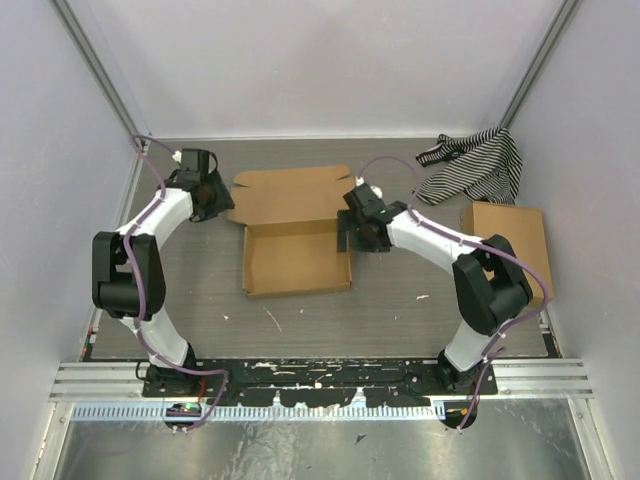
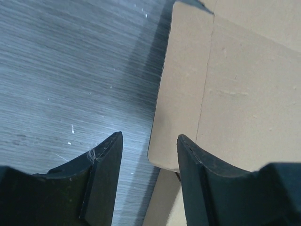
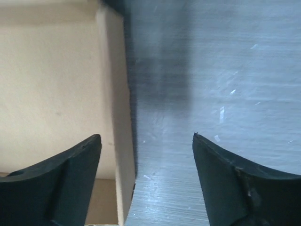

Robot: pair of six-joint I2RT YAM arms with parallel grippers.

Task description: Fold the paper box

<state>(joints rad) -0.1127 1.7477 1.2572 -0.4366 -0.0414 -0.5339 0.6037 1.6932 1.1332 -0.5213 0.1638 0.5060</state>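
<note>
Straddling opposite edges of the paper box (image 1: 295, 262), left jaws part-open, right jaws wide, neither gripping; striped cloth (image 1: 480, 165), spare box (image 1: 505, 240) lie rightward

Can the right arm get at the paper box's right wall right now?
Probably yes: the right gripper hangs open astride that wall of the paper box, with nothing visibly in between.

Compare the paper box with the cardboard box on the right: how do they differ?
The paper box is open, a shallow tray with its lid flap lying flat behind; the cardboard box looks closed. The paper box lies in the middle; the cardboard box sits far right, near the striped cloth. Both are plain brown cardboard.
</note>
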